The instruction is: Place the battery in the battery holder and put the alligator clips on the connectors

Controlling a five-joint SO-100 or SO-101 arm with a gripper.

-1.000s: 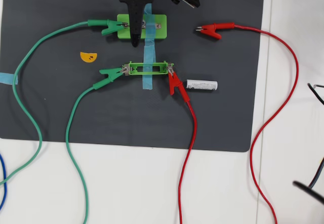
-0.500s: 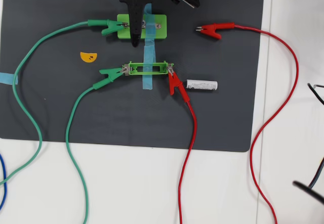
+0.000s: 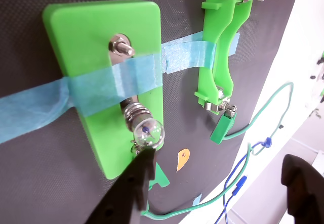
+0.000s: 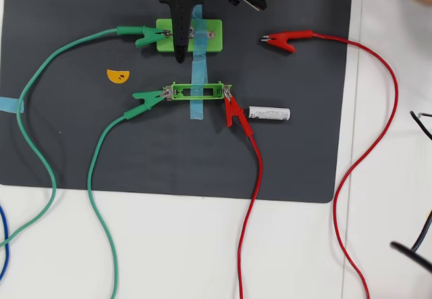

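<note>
In the overhead view the white battery [image 4: 269, 113] lies on the mat, just right of the narrow green battery holder [image 4: 197, 92], whose slot is empty. One green clip [image 4: 147, 97] bites the holder's left connector and a red clip [image 4: 234, 110] its right. A second green clip [image 4: 145, 36] sits on the left end of the bulb block [image 4: 189, 34]. The other red clip [image 4: 283, 40] lies loose to the block's right. My gripper [image 4: 209, 29] hangs open over the block. In the wrist view my gripper's left fingertip is at the small bulb [image 3: 148, 133], beside the holder [image 3: 223, 47].
Blue tape [image 4: 196, 69] straps the block and holder to the dark mat [image 4: 81, 150]. An orange sticker [image 4: 117, 75] lies left of the holder. Long green and red wires loop over the white table [image 4: 202, 258]. Black cables [image 4: 422, 127] cross the right edge.
The arm, clips and battery have not moved. A pale blurred shape has entered the top right corner of the overhead view.
</note>
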